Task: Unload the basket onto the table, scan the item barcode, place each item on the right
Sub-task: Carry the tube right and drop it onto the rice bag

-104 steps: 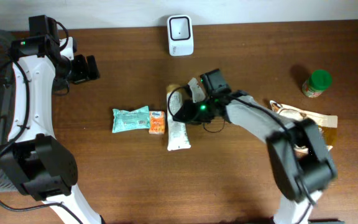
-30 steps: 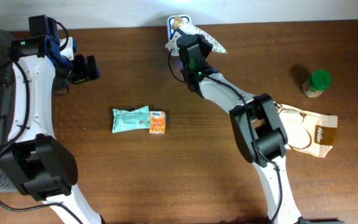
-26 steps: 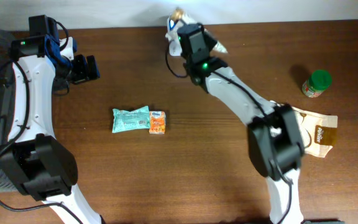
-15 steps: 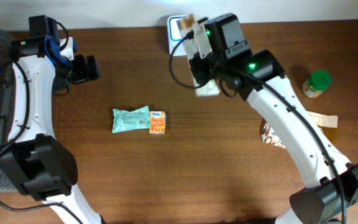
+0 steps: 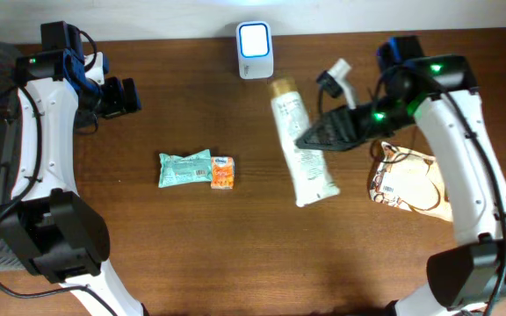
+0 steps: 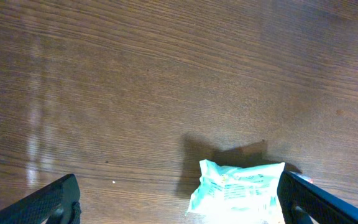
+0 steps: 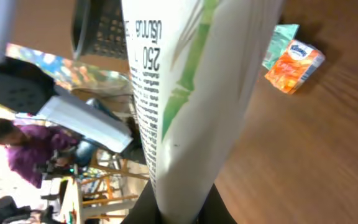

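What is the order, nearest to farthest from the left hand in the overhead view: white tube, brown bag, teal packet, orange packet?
1. teal packet, on the table's left half, closest to the left hand.
2. orange packet, right beside the teal packet's right end.
3. white tube, right of centre.
4. brown bag, far right.

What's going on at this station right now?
The right pincer is shut on a white tube with a gold cap, held above the table with the cap end toward the lit scanner, beside it rather than over it. The left pincer hangs open off to the side, holding nothing. A teal packet and an orange pack lie side by side on the table.
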Tool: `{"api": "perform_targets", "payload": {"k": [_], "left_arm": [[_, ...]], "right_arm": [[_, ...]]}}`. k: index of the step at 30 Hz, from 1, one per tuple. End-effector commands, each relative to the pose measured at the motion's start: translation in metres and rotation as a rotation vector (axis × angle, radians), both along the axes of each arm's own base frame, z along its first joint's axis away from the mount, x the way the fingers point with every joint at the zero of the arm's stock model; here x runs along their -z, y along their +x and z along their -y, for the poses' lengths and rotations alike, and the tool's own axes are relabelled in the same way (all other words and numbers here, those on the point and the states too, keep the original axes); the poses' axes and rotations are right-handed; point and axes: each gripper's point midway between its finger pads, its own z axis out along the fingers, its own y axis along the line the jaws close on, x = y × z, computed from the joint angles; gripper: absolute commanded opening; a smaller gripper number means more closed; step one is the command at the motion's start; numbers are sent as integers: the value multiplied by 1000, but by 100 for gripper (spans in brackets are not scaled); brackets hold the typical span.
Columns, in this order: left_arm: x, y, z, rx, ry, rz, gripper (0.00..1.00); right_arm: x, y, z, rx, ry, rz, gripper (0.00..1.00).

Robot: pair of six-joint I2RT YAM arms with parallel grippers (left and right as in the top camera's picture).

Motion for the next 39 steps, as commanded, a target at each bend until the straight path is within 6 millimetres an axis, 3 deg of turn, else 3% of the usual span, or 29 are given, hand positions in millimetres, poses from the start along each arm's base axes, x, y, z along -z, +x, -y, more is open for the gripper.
{"api": "perform_targets", "payload": {"k": [1,7,11,12,15,18,23,25,26,29,32,35,37,39], "left_arm": [[-9,0,-2,0,-2,22,99],[-9,0,-2,0,-2,22,99],[-9,0,-2,0,-2,23,99],[-9,0,-2,0,-2,22,99],[-9,0,-2,0,-2,22,99],[-9,0,-2,0,-2,22,99],[-9,0,-2,0,-2,23,99],[-9,0,-2,0,-2,22,99],[-9,0,-2,0,-2,22,99],[-9,0,-2,0,-2,22,99],[-9,0,-2,0,-2,22,99],[-9,0,-2,0,-2,23,99],[-9,0,-2,0,-2,22,99],[-9,0,-2,0,-2,22,99]], "right_arm": [[-32,-12,17,-27,127,167,4],[28,-3,76,110,-47,36,4],[100,13,154,402,-165,-134,5],[124,20,186,533,-232,-185,4],[159,28,245,797,-328,-274,4],[185,33,284,1009,-438,-354,4],[210,35,299,1186,-453,-443,5],[211,37,301,1200,-450,-433,21],[211,39,302,1203,-451,-423,37],[206,42,296,1186,-412,-419,43],[190,37,286,1102,-404,-420,50],[165,18,283,1016,-480,-459,52],[145,11,271,920,-496,-446,52],[131,11,242,791,-479,-408,52]]}}
